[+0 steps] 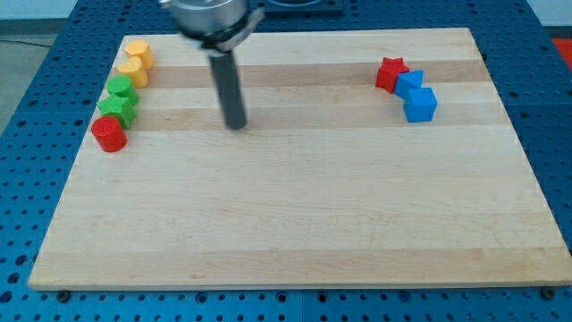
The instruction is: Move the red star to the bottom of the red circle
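Board: pale wooden tabletop (295,224), lengthwise grain bands, evenly lit.
Surround: blue perforated bench surface (545,54) beyond all four tabletop edges, holes in regular grid.

Board (295,215) looks like pale, smooth matt wood, visible grain. Red star (390,72) reads matt, plastic-looking. My tip (236,125): dark, dull rod.

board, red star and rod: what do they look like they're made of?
Board: pale wood, likely glued strips; grain lines and lengthwise bands show, matte finish.
Red star: uniform colour, smooth faces, probably painted wood or plastic; can't tell which.
Rod: dark, dull sheen down to my tip; metal or hard plastic.
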`<action>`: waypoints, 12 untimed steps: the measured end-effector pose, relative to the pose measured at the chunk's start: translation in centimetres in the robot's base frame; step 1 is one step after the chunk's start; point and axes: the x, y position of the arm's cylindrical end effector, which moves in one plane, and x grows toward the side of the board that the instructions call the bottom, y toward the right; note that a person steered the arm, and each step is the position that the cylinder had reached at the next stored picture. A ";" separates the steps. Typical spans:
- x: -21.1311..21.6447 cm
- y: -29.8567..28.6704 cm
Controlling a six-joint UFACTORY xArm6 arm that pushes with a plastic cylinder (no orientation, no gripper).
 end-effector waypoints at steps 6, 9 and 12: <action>-3.4 17.1; 0.7 6.3; 6.9 -1.5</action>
